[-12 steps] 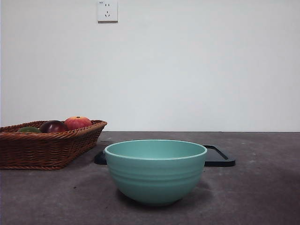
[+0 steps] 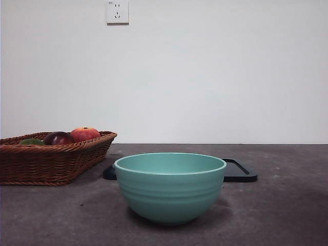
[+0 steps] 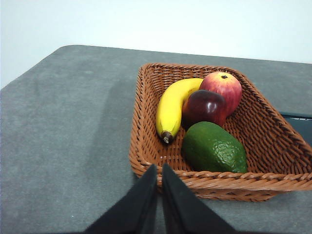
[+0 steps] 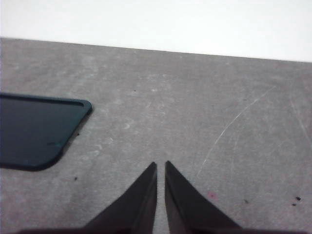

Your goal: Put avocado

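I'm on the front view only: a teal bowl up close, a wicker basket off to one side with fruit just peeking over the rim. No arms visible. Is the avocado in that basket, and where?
Observer: Yes. The left wrist view shows the avocado lying in the wicker basket, in the corner nearest the left gripper.
Operator: What's it touching?
Observer: The dark maroon fruit sits right against it; a banana and a red-orange fruit lie beyond.
Operator: Left gripper ready to grab?
Observer: Its jaws are together, just outside the basket's rim, holding nothing.
Operator: And the right arm?
Observer: The right gripper hangs over bare table beside a black tray, jaws also together.
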Robot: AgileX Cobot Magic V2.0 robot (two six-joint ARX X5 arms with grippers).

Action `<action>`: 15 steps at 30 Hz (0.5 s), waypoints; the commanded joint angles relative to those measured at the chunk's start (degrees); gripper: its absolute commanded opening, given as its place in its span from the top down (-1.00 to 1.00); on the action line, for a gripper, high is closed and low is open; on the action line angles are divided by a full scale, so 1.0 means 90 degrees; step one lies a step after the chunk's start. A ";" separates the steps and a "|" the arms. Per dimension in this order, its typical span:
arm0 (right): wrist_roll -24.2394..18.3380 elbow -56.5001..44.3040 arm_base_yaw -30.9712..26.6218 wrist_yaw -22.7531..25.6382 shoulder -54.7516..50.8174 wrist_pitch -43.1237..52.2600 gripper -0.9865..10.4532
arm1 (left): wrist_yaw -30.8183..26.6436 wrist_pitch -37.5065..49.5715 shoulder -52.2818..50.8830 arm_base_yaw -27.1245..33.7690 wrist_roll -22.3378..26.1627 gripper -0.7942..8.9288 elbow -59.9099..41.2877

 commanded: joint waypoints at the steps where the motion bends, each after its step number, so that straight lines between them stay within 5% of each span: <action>1: 0.0495 -0.0010 0.0000 -0.0017 -0.0005 0.0097 0.79 | -0.0022 0.0236 -0.0005 0.0012 -0.0442 0.81 -0.0100; 4: 0.1030 0.0015 0.0012 -0.0022 -0.0005 0.0367 0.80 | -0.0017 0.0546 -0.0005 0.0007 -0.1037 0.80 0.0041; 15: 0.2283 0.1175 0.0255 -0.0017 0.0039 0.0362 0.81 | -0.0022 0.0527 0.0279 0.0007 -0.1554 0.81 0.1280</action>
